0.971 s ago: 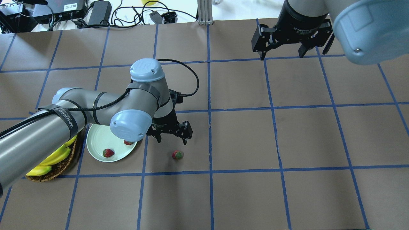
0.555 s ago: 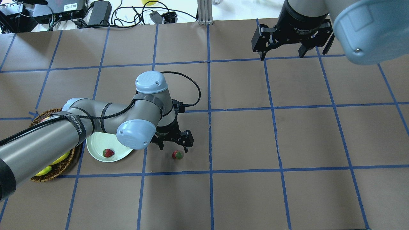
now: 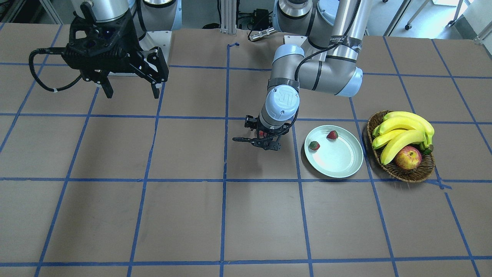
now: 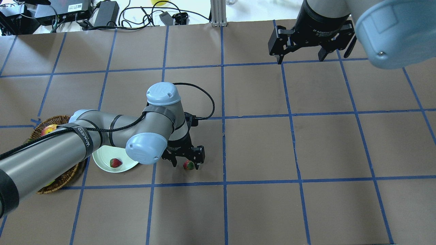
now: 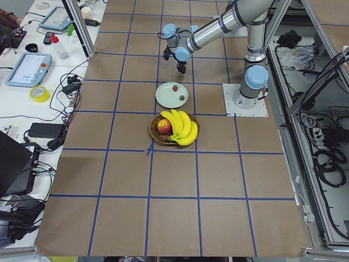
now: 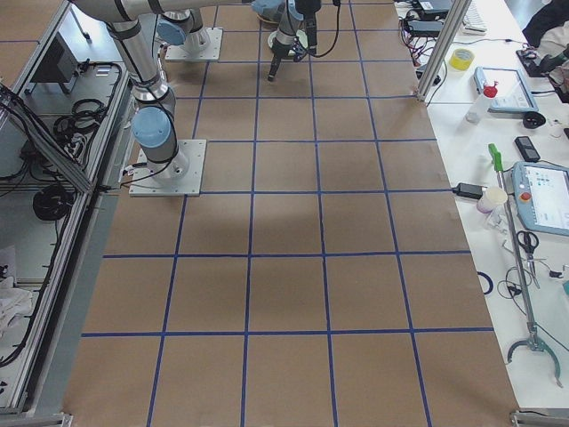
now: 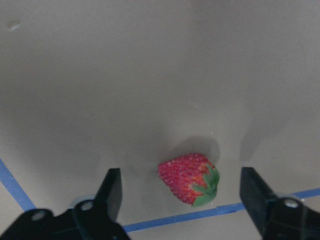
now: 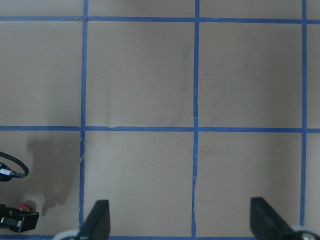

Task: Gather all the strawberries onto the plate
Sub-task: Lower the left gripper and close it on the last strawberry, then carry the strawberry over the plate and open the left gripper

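Two strawberries lie on the pale plate. In the overhead view only one of them shows on the plate; my left arm hides the other. The third strawberry lies on the brown table right of the plate. My left gripper is open and low over it, one finger on each side. The left wrist view shows this strawberry between the fingers, untouched. My right gripper is open and empty, high at the far right, and also shows in the front view.
A brown wicker basket with bananas and a red-yellow apple stands beside the plate, on the side away from the loose strawberry. Cables and electronics lie beyond the table's far edge.
My left gripper has moved toward the loose strawberry and come down, so its open fingers now straddle it. The arm now covers one strawberry on the plate. The right arm has not moved.
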